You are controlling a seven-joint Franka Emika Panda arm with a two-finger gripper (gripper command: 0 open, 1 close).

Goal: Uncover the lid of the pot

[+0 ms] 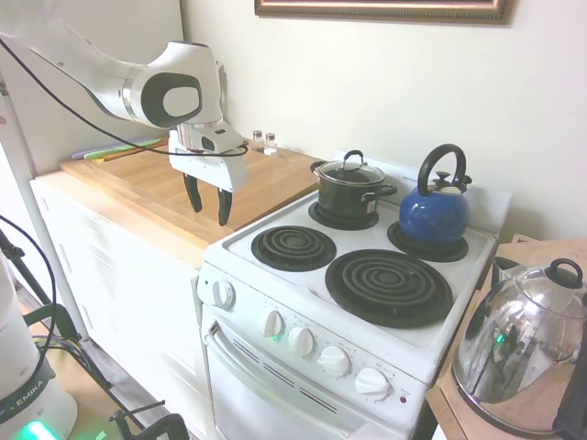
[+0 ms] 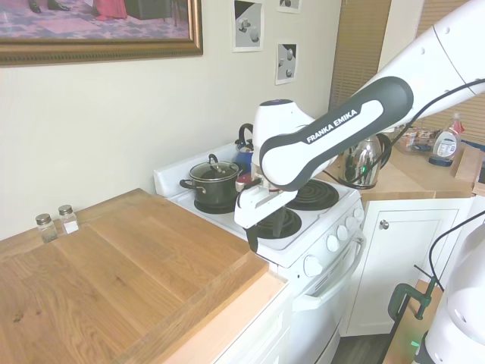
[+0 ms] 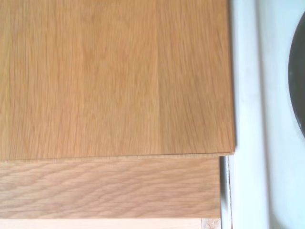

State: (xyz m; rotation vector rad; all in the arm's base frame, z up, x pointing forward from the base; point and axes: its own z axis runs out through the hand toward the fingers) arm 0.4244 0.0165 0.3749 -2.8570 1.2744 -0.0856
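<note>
The small black pot (image 1: 348,194) (image 2: 214,191) stands on the stove's back left burner. The clear glass lid (image 1: 351,171) (image 2: 214,170) with its black loop handle rests on the pot. My gripper (image 1: 209,211) (image 2: 265,235) hangs open and empty above the wooden counter's edge beside the stove, well short of the pot and nearer the front. The wrist view shows only the wooden counter (image 3: 114,76), the stove's white edge (image 3: 267,119) and a sliver of a burner (image 3: 300,81); pot and lid are out of that view.
A blue kettle (image 1: 435,209) (image 2: 244,145) sits on the back right burner beside the pot. A shiny steel kettle (image 1: 518,344) (image 2: 365,161) stands on the counter past the stove. Two small shakers (image 1: 263,142) (image 2: 57,222) stand by the wall.
</note>
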